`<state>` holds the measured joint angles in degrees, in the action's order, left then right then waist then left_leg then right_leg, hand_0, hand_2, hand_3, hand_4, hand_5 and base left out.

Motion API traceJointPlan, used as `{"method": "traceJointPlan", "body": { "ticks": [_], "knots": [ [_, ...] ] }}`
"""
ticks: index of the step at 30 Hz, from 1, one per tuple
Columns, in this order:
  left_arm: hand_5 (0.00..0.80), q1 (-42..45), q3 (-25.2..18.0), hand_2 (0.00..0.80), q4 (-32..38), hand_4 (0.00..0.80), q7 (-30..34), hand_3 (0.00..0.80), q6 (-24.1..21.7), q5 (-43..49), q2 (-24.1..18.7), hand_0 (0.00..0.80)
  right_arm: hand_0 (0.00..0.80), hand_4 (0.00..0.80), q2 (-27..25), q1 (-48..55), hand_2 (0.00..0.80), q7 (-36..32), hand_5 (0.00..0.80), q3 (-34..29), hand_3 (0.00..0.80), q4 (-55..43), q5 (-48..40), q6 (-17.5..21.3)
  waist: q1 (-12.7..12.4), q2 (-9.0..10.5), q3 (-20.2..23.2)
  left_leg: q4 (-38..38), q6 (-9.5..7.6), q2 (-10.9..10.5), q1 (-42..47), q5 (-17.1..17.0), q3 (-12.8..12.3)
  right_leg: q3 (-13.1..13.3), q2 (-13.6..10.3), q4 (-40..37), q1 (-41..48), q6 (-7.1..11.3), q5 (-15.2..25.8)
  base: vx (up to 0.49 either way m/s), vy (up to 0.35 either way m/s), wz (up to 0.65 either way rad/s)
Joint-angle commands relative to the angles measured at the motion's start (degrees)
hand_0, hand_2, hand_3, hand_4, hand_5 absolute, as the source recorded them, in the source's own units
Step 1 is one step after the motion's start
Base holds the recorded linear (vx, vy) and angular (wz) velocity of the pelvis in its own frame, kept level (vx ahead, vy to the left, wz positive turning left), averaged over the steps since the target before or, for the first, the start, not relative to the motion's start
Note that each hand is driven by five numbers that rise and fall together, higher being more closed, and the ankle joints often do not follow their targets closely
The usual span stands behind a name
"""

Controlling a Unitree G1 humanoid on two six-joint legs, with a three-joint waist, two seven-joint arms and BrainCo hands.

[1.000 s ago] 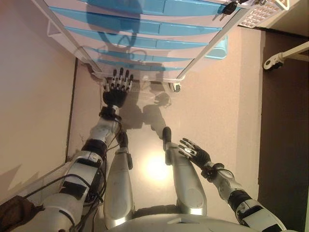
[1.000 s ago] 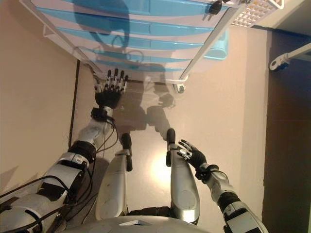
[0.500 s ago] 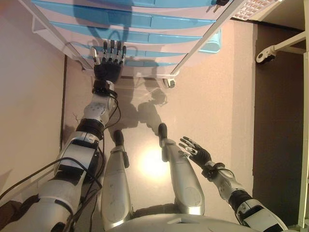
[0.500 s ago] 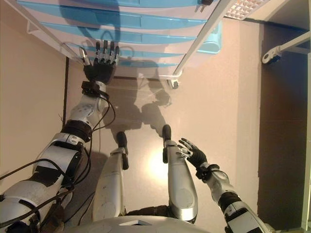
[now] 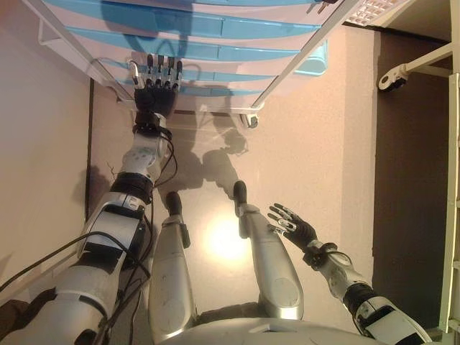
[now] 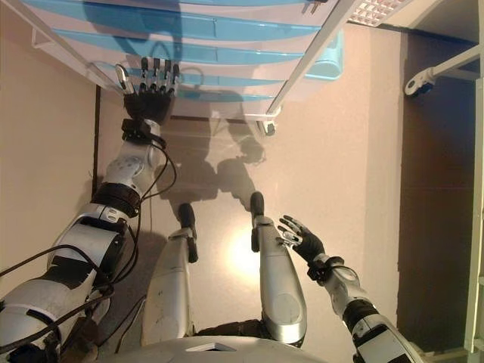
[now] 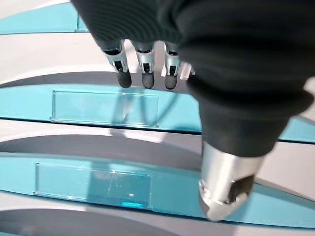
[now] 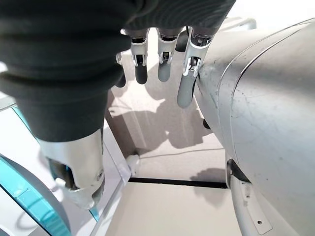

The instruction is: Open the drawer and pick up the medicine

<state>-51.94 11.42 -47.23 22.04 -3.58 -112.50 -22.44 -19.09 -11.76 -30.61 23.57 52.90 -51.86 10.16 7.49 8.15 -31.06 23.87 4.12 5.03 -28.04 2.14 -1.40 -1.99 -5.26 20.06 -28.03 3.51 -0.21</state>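
Drawer unit (image 5: 215,36) stands at the far side of the floor (image 5: 309,144) — white frame with a stack of translucent blue drawers, all fronts flush, none pulled out; a small caster (image 5: 249,121) shows at its near right corner; left hand (image 5: 155,80) is raised at the lower left part of the unit, fingers straight and spread, dark fingertips (image 7: 143,78) just at the upper edge of one blue drawer front (image 7: 106,108) in the left wrist view; cannot tell if the tips actually touch it or sit just off it; thumb (image 7: 221,196) is apart from the fingers and lies over the next drawer front (image 7: 93,184) in that view, grasping nothing; each of these two fronts carries a clear rectangular label window; hand is released, not curled on any handle; right hand (image 5: 291,224) hangs low at the near right, well apart from the unit, fingers relaxed and loosely spread, empty — right wrist view shows its fingers (image 8: 166,64) straight with only floor past them; medicine is not visible in any view, neither hand has it; a white perforated basket (image 5: 370,8) peeks at the far right top beside the unit; a white frame leg with a caster (image 5: 392,77) stands on the darker floor strip (image 5: 410,180) at the far right.
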Motion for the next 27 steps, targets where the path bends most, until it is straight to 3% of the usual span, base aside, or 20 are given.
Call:
{"method": "traceJointPlan", "body": {
  "ticks": [1,7,8,9,13,15,27],
  "knots": [
    [0.000,-8.09,-0.57,0.000,7.58,0.000,2.24,0.000,-1.79,0.54,-1.79,0.000,0.000,0.000,-0.88,6.49,0.000,-2.16,0.000,5.22,0.000,-0.54,0.03,-1.54,-0.53,-0.33,1.26,2.75,-1.95,-2.25,-2.43,3.75,-3.06,-1.44,1.20,-0.76,-0.55,0.34,1.28,0.000,0.000,0.00],
    [0.000,-9.38,-0.54,0.000,9.27,0.000,9.79,0.000,-3.73,0.53,-2.71,0.000,0.000,0.000,-1.02,6.42,0.000,-2.90,0.000,5.54,0.000,0.11,-0.69,-1.03,-0.71,-0.09,1.26,2.57,-1.88,-2.24,-2.62,3.82,-3.04,-1.31,1.23,-1.14,-0.54,0.35,1.35,-0.001,-0.001,-0.01],
    [0.311,-9.47,-0.38,0.311,10.18,0.311,11.11,0.311,-4.12,0.76,-2.92,0.311,0.000,0.000,-1.16,6.53,0.000,-2.96,0.000,5.61,0.000,0.07,-0.80,-0.95,-0.80,-0.10,1.26,2.48,-1.82,-2.19,-2.57,3.80,-3.06,-1.40,1.19,-1.34,-0.41,0.36,1.41,0.000,0.000,0.00],
    [0.800,-9.59,-0.32,0.800,10.90,0.800,12.29,0.800,-4.99,1.10,-3.00,0.800,0.000,0.000,-1.24,6.60,0.000,-3.04,0.000,5.70,0.000,0.07,-0.89,-0.84,-0.84,-0.09,1.26,2.41,-1.81,-2.15,-2.50,3.79,-3.05,-1.46,1.20,-1.44,-0.33,0.35,1.47,0.000,0.000,0.00],
    [0.800,-9.84,-0.08,0.800,13.83,0.800,12.49,0.800,-6.94,2.42,-3.13,0.800,0.000,0.000,-1.38,6.91,0.000,-3.18,0.000,5.89,0.000,-0.16,-1.04,-0.73,-1.07,-0.02,1.26,1.85,-1.72,-2.11,-2.10,3.59,-2.91,-1.61,1.29,-1.87,0.11,0.29,1.65,-0.023,-0.006,0.00],
    [0.800,-9.82,0.00,0.800,14.74,0.800,12.29,0.800,-7.30,3.20,-2.80,0.800,0.000,0.000,-1.40,6.99,0.000,-3.43,0.000,5.63,0.000,-0.08,-0.86,-0.62,-1.08,0.19,1.26,1.47,-1.94,-2.19,-2.85,1.95,-3.36,-2.03,1.01,-2.30,-0.48,-0.04,2.89,-0.092,-0.025,-0.04],
    [0.800,-9.27,-1.18,0.800,11.93,0.800,13.14,0.800,-4.10,2.74,-4.44,0.800,0.000,0.000,-0.94,6.16,0.000,-4.12,0.000,5.20,0.000,1.58,-0.93,-0.69,-2.14,0.43,1.26,0.26,-1.55,-2.30,-1.15,1.48,-2.50,-2.95,1.13,-3.41,1.89,-0.13,2.59,0.002,-0.005,0.00]
  ]
}}
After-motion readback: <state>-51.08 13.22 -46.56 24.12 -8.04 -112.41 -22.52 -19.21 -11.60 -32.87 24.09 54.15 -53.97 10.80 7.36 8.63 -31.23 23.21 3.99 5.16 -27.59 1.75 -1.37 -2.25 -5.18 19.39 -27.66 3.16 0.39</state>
